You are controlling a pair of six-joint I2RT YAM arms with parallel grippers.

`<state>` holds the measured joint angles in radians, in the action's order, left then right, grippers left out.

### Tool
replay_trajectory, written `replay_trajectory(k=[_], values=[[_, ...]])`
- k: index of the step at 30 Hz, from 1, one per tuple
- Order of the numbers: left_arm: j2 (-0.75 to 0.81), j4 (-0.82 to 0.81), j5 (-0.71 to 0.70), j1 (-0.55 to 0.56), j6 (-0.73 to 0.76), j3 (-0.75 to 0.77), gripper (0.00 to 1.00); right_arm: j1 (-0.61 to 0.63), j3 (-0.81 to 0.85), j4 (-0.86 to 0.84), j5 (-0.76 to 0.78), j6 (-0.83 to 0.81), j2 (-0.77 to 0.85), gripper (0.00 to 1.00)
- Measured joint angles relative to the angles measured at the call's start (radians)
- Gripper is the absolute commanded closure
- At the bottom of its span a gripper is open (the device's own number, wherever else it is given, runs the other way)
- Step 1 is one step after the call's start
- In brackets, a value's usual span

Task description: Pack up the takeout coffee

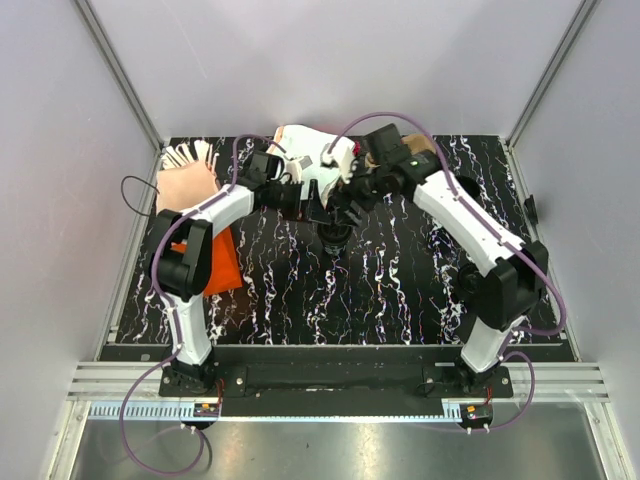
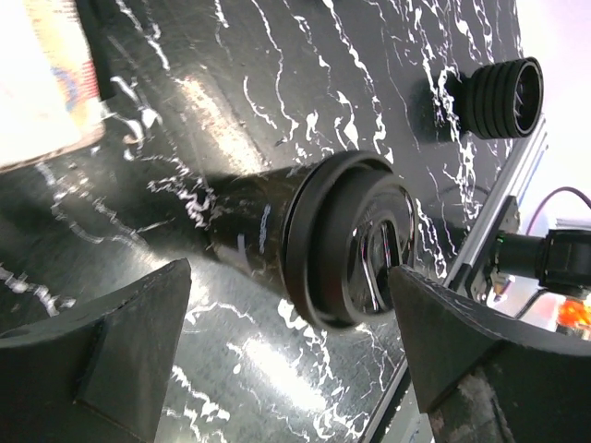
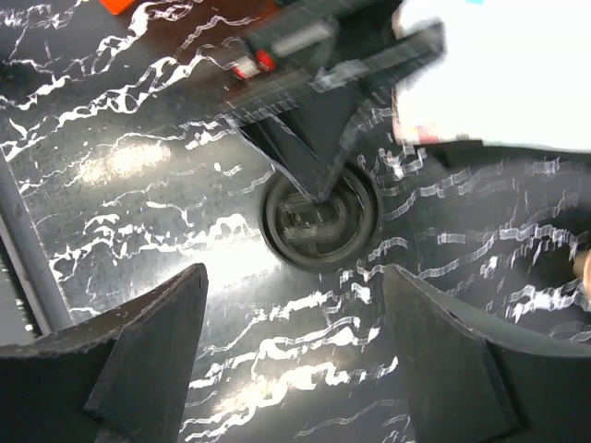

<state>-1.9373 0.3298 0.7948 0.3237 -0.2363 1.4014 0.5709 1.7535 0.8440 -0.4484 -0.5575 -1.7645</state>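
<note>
Black takeout coffee (image 2: 332, 240) upright below left claw (image 2: 289, 309) and right claw (image 3: 294, 277), both wide open

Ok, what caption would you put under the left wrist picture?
Open left gripper facing the lidded black coffee cup on the marbled table.

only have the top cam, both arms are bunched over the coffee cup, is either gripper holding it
Observer: No. The left wrist view shows the left gripper open, a finger on either side of the black takeout cup, not closed on it.
Operator: cup upright? lid on?
Observer: It stands upright on the table with its black lid seated.
Operator: and the right one
Observer: The right gripper is open too. Its camera looks straight down on the lid from above, fingers clear of it.
</note>
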Motion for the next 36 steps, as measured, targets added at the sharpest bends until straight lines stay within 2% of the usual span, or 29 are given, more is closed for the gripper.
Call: replay_trajectory(k=[10, 16, 20, 26, 28, 36], values=[[-0.069, 0.012, 0.041, 0.009, -0.024, 0.037, 0.13, -0.192, -0.19, -0.041, -0.14, 0.101, 0.044, 0.19], [-0.084, 0.007, 0.056, 0.011, -0.04, 0.038, 0.16, -0.204, -0.347, -0.149, -0.227, 0.177, 0.065, 0.2], [-0.09, -0.009, 0.065, 0.015, -0.054, 0.038, 0.2, -0.205, -0.426, -0.259, -0.233, 0.269, 0.065, 0.21], [-0.092, -0.042, 0.076, 0.02, -0.078, 0.029, 0.31, -0.232, -0.436, -0.413, -0.268, 0.418, 0.02, 0.24], [-0.092, -0.049, 0.082, 0.021, -0.085, 0.028, 0.32, -0.247, -0.435, -0.452, -0.293, 0.47, -0.02, 0.28], [-0.095, -0.079, 0.1, 0.022, -0.101, 0.016, 0.35, -0.285, -0.435, -0.551, -0.409, 0.648, -0.159, 0.32]])
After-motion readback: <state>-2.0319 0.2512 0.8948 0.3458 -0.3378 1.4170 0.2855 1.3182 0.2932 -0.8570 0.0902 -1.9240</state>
